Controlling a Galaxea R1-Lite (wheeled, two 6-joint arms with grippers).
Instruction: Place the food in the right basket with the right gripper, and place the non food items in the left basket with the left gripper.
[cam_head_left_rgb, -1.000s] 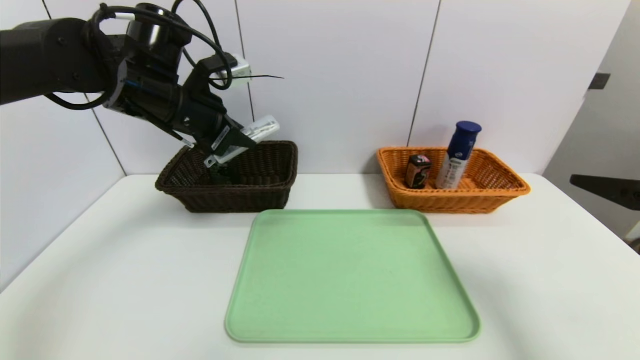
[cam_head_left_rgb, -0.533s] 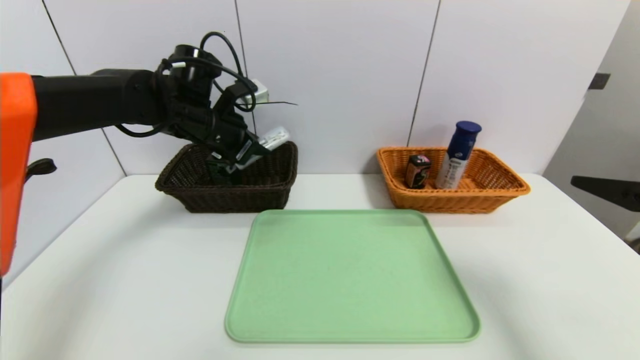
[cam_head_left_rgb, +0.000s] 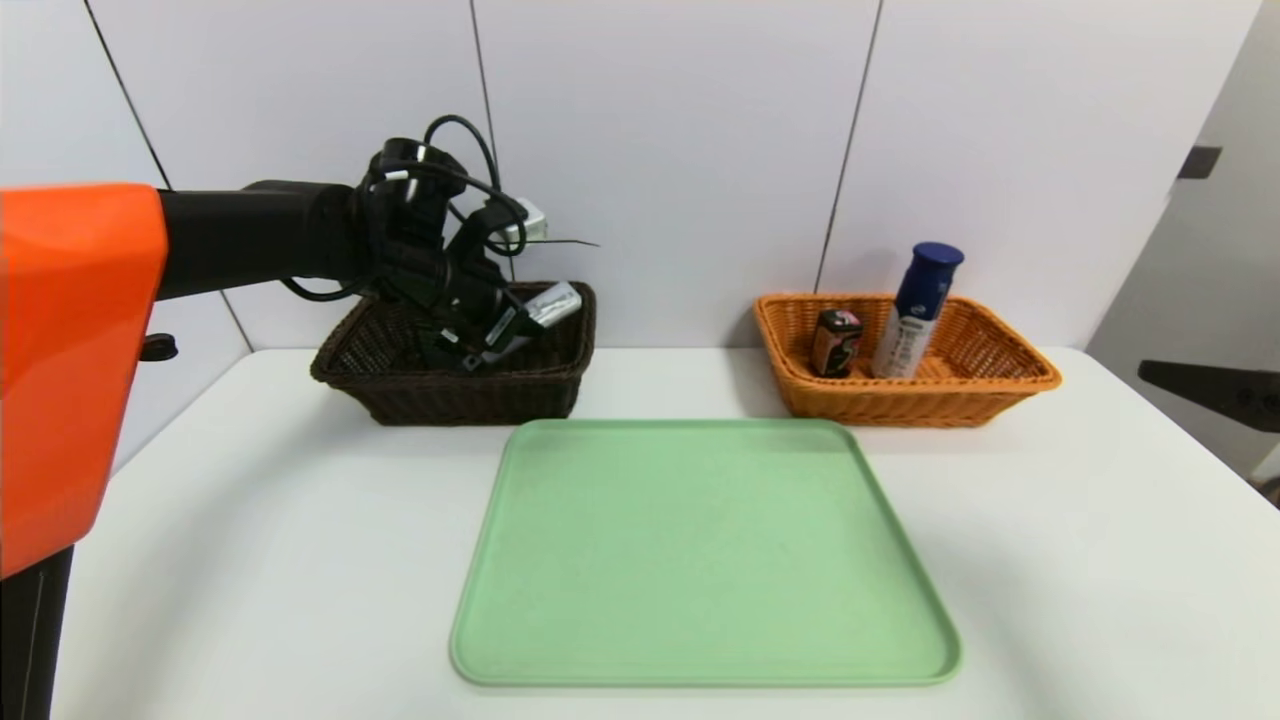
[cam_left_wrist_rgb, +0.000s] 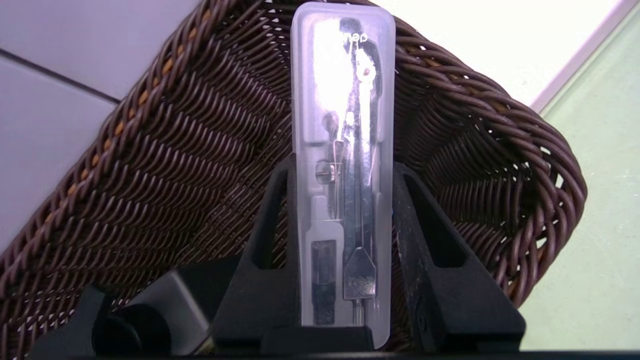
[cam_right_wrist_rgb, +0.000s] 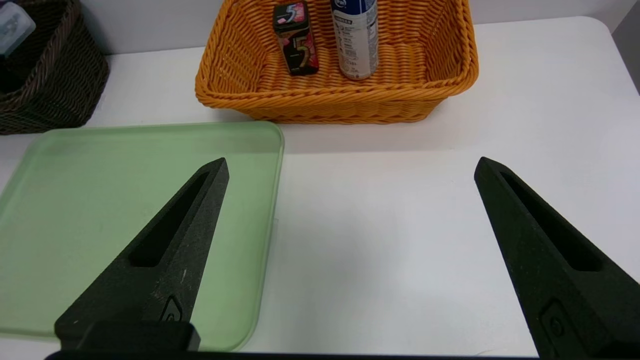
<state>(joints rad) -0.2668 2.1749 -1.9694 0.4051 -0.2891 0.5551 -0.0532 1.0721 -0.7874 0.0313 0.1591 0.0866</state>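
Your L end effector (cam_left_wrist_rgb: 345, 170) grips the flat clear-grey long case (cam_left_wrist_rgb: 345, 200) in/over the dark brown woven basket (cam_head_left_rgb: 470, 395); only L wrist cam shows metal tools inside. Your R end effector (cam_right_wrist_rgb: 352, 167), fingers wide, hangs beyond green tray's (cam_head_left_rgb: 705, 560) R edge, w/ open worktop (cam_right_wrist_rgb: 380, 225) between.

Black jointed arm, looping black cables, bright orange panel, tapered slotted black claw (cam_right_wrist_rgb: 352, 167)

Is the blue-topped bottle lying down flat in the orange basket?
No, the bottle stands up, leaning slightly, in the orange basket, its cap above the rim.
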